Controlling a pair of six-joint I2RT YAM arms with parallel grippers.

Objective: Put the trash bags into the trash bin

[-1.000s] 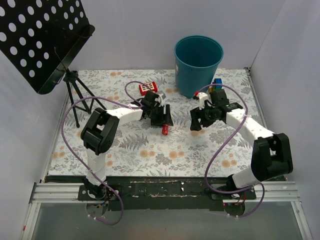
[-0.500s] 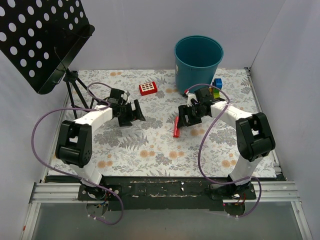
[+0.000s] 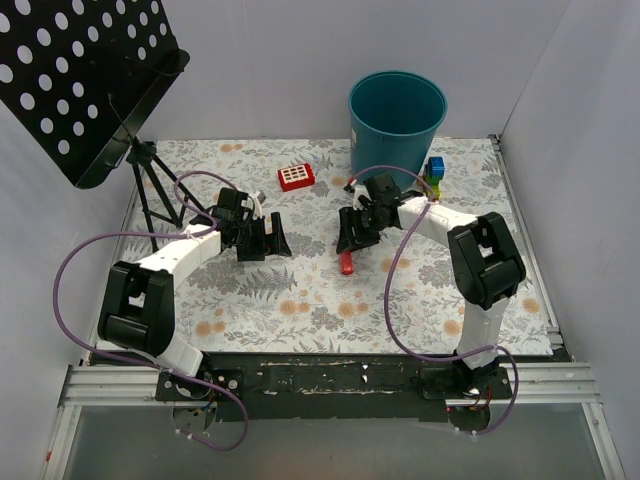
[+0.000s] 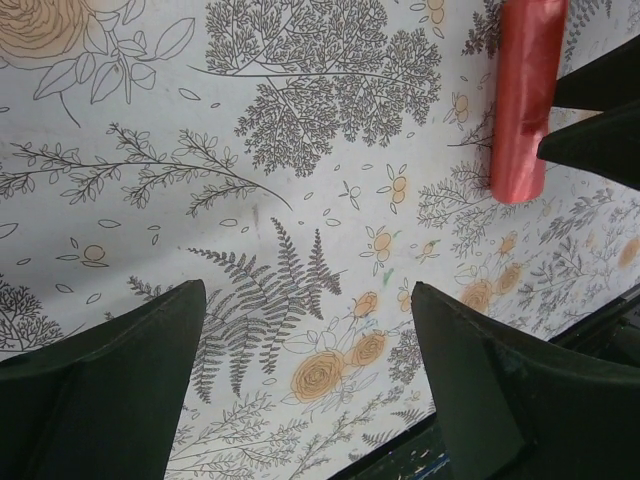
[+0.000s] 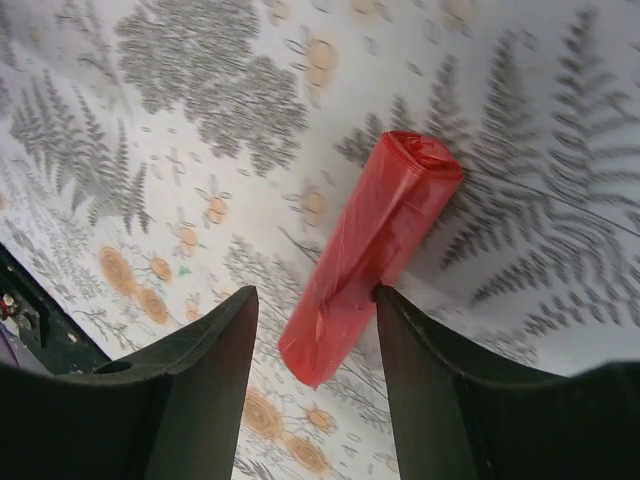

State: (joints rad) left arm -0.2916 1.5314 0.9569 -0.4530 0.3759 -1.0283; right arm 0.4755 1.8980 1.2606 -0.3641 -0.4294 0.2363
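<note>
The trash bags are a tight red roll lying on the flowered tablecloth, seen from above just below the right gripper. My right gripper straddles the roll's near end. Its right finger touches the plastic, and a gap remains at the left finger. My left gripper hovers wide open over bare cloth, left of the roll. From above, it sits left of centre. The teal trash bin stands upright at the back, behind the right gripper.
A small red block with a white grid lies left of the bin. Stacked coloured blocks stand to the bin's right. A black perforated music stand on a tripod fills the back left corner. White walls enclose the table.
My left gripper opened wider and drew back to the left. The right arm swung left over the roll, which lies on the cloth, and its jaws narrowed around it.
</note>
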